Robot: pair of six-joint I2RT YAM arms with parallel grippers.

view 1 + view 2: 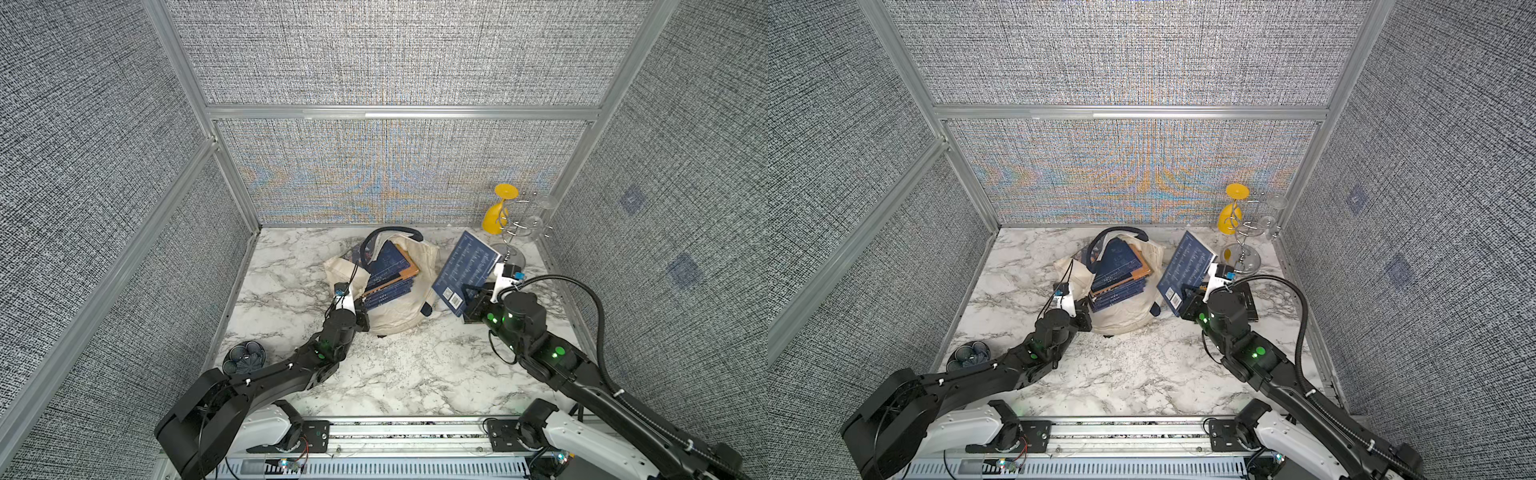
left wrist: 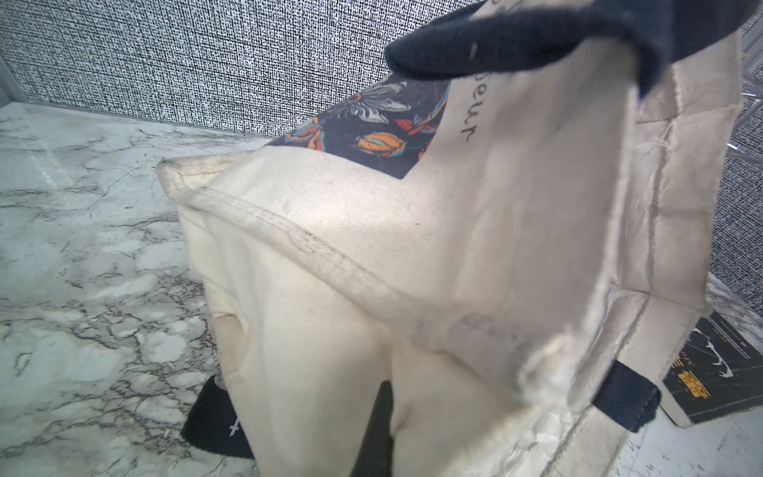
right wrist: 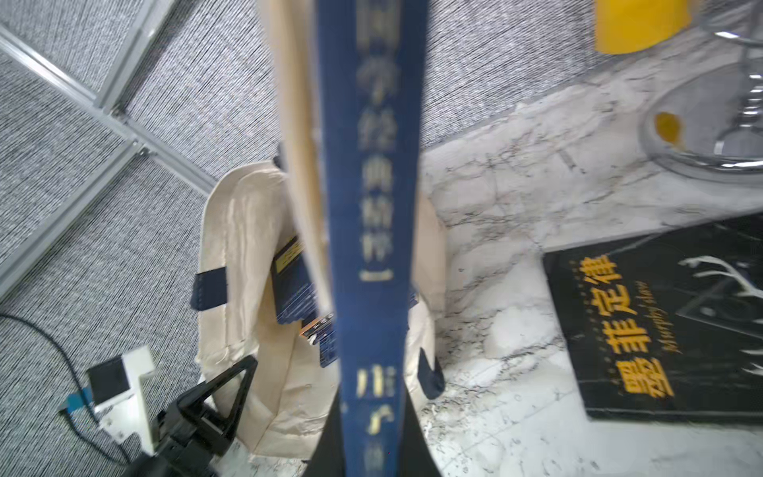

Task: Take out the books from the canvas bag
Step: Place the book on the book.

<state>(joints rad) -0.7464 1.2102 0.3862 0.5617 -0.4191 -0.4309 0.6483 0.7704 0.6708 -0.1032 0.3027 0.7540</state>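
The cream canvas bag (image 1: pixel 399 309) (image 1: pixel 1125 318) lies on the marble table with its mouth facing up. A stack of navy books (image 1: pixel 388 274) (image 1: pixel 1119 270) (image 3: pixel 293 285) shows in its open mouth. My left gripper (image 1: pixel 362 316) (image 1: pixel 1086 319) (image 2: pixel 384 433) is shut on the bag's cream fabric (image 2: pixel 371 268) at its near left edge. My right gripper (image 1: pixel 471 300) (image 1: pixel 1190 302) (image 3: pixel 371 446) is shut on the lower edge of one navy book (image 1: pixel 465 270) (image 1: pixel 1185 270) (image 3: pixel 371 198). That book is held tilted in the air, right of the bag (image 3: pixel 239 247).
A black book with a yellow title (image 1: pixel 1248 301) (image 3: pixel 660 330) (image 2: pixel 714 371) lies flat under my right arm. A yellow goblet (image 1: pixel 496 212) and a wire glass rack (image 1: pixel 515 239) stand at the back right corner. A dark bowl (image 1: pixel 244 357) sits near left. Grey walls enclose three sides.
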